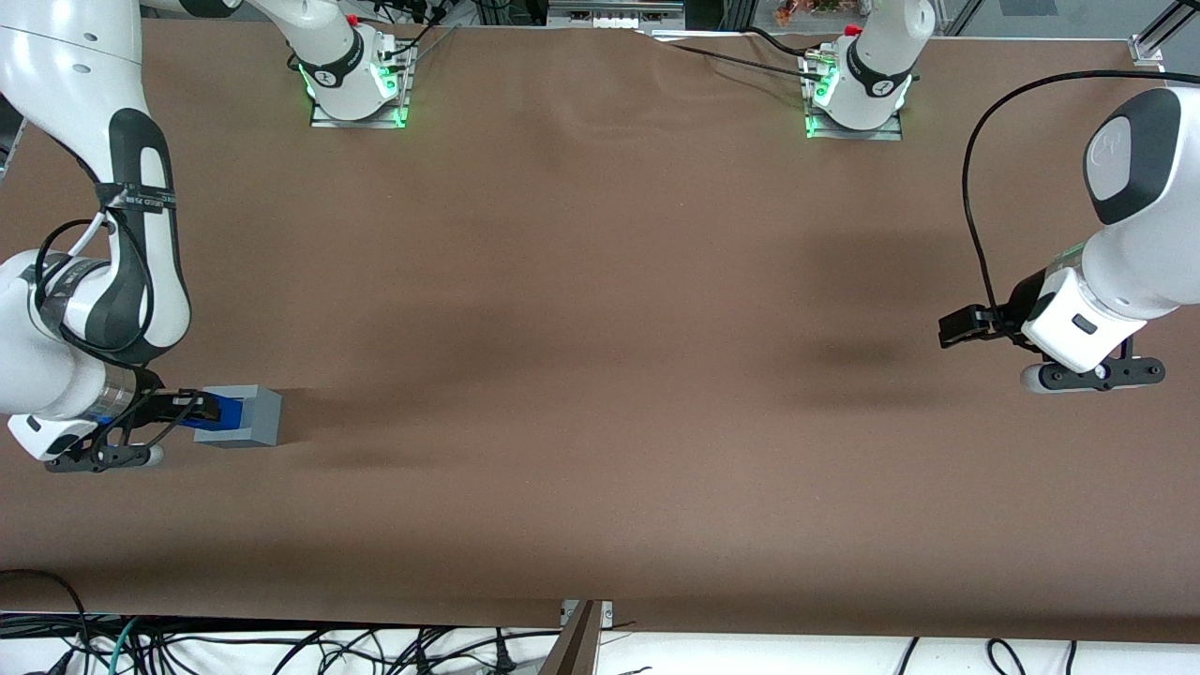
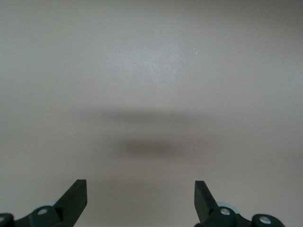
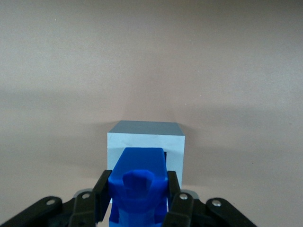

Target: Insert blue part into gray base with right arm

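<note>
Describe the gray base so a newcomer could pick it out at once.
Start at the brown table and go to the working arm's end, where the gripper is shut on the blue part. The gray base is the light-gray cube sitting on the table right at that gripper's tips. It is the only pale block there, and bigger than the bright-blue piece held against it.

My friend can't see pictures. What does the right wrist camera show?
The pincer holds the blue part between its two black fingers, right at the gray base. The base sits on a plain brown table.
</note>
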`<state>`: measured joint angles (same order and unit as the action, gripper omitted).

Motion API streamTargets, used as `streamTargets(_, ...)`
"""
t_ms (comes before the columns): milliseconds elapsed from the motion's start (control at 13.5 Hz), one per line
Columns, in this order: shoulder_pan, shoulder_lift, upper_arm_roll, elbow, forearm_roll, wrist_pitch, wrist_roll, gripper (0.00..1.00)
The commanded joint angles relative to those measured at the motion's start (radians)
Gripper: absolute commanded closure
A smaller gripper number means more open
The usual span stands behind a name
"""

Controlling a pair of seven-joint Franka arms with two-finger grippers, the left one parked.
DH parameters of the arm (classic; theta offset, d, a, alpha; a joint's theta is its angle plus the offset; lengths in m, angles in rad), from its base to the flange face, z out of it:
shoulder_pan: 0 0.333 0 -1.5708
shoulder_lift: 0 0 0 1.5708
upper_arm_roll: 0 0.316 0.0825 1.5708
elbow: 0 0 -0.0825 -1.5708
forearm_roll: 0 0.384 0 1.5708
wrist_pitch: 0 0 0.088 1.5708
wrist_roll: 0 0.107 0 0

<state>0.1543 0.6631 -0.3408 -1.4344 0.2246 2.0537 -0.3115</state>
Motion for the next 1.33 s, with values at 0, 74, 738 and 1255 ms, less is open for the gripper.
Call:
streamTargets(0,0.001,0.033,0.009,-0.027,0.042,-0.003,0.005,0.6)
streamTargets(74,0.001,0.033,0.009,-0.027,0.047,-0.001,0.005,0.6)
streamTargets(738,-0.009,0.056,0.009,-0.023,0.045,0.02,-0.015,0.6)
streamTargets(1255,-0.029,0.073,0.009,-0.02,0.045,0.052,-0.044,0.6)
